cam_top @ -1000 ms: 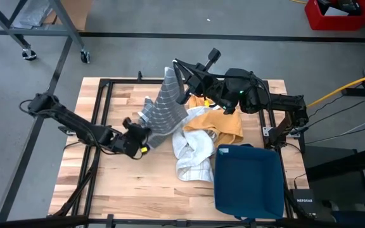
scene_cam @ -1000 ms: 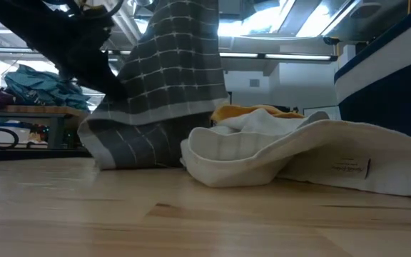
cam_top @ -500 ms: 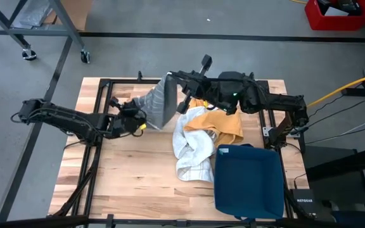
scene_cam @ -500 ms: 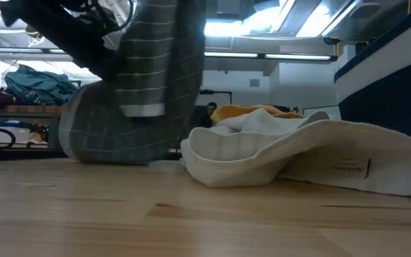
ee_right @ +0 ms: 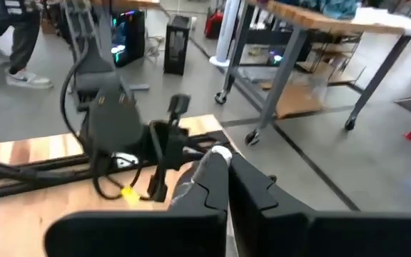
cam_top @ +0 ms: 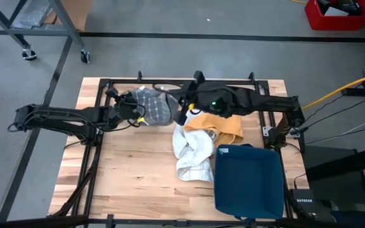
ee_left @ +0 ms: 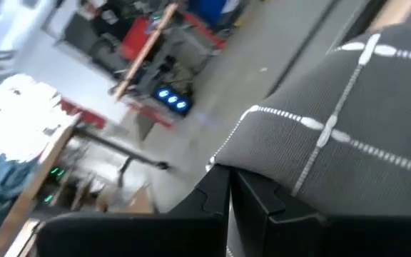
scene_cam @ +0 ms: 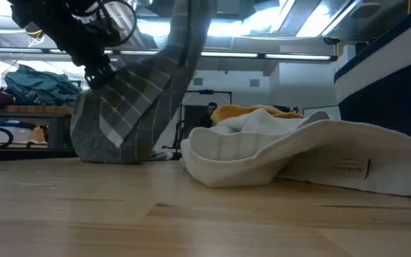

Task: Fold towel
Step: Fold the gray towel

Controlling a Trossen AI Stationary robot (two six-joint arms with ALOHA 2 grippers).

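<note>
The grey, white-checked cloth towel (cam_top: 152, 107), clenched by the left pincer (cam_top: 136, 111) and right pincer (cam_top: 181, 102), has been carried to the wooden tabletop's (cam_top: 125, 171) far edge for spreading.

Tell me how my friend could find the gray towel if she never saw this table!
Look at the far edge of the wooden table, where the two dark robot arms meet. The gray towel hangs between the left gripper and the right gripper. It is the only one with thin white checks; the white towel and yellow cloth lie nearer, beside the blue bin.
</note>
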